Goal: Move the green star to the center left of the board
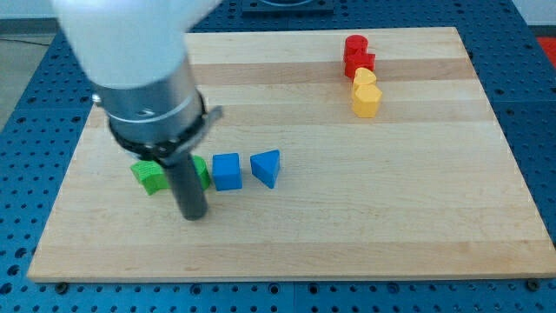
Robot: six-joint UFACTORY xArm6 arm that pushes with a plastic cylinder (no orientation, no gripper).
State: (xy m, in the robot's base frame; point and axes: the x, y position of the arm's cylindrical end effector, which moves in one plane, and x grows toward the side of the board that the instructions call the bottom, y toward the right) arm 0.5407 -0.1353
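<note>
My tip (192,215) is seen resting on the wooden board (347,226) near its left edge, toward the view's bottom; being a bare rod, it has hold of nothing. The green star (150,175) lies just behind and to the view's left of the rod, partly hidden by it. A second green patch (201,171) shows at the rod's right side; whether it belongs to the star cannot be told. Just beside it a blue cube (227,170) is placed, then a blue triangular block (267,167). Well apart, near the top right corner, two red blocks (357,55) and two yellow blocks (366,93) are clustered in a column.
</note>
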